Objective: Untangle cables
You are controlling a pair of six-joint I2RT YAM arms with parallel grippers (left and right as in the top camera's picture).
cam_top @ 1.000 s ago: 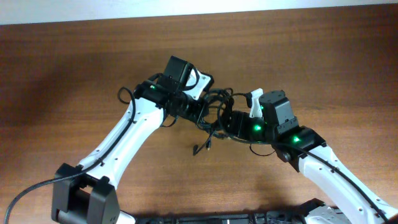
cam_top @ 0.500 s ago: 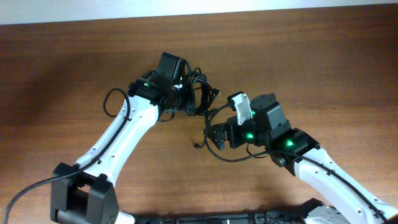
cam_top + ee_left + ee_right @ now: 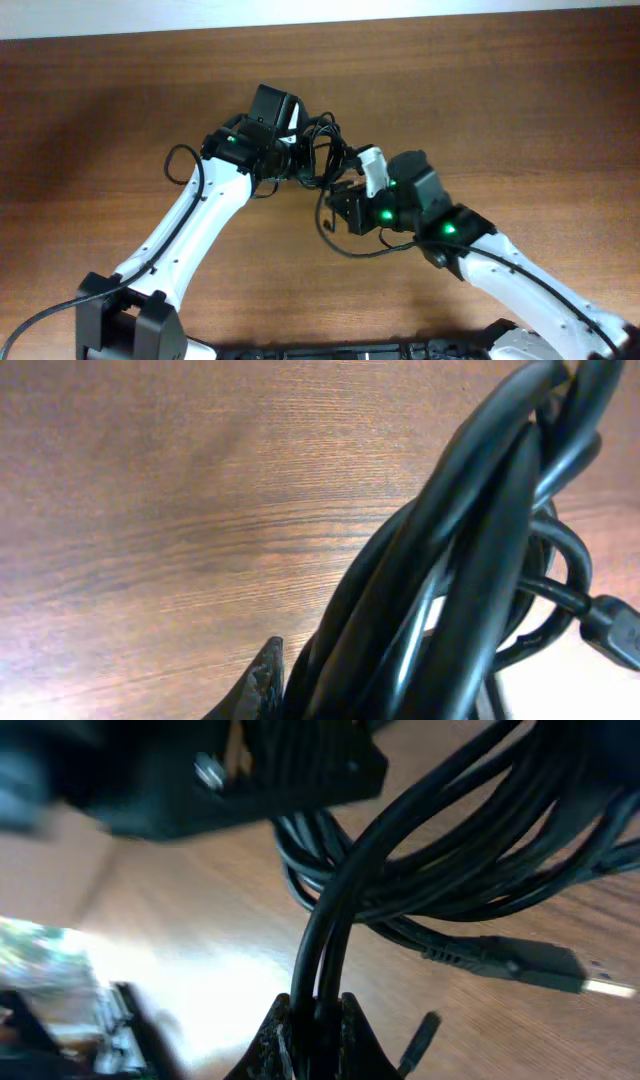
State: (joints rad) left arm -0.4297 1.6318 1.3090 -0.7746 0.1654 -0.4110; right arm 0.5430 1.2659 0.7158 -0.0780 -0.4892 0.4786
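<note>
I find the cables bunched in a black tangle between both grippers, above the table; the left gripper is clamped on the thick bundle, which fills its wrist view. The right gripper is pinched tight on two strands rising from between its fingertips; a silvery-tipped plug lies off to one side.

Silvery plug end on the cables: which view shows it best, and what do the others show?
Right wrist view: the plug end shows close and whole, silvery tip clear. Left wrist shows only a black connector cut off at the edge, perhaps another plug. Overhead, the cables are too small to tell.
</note>
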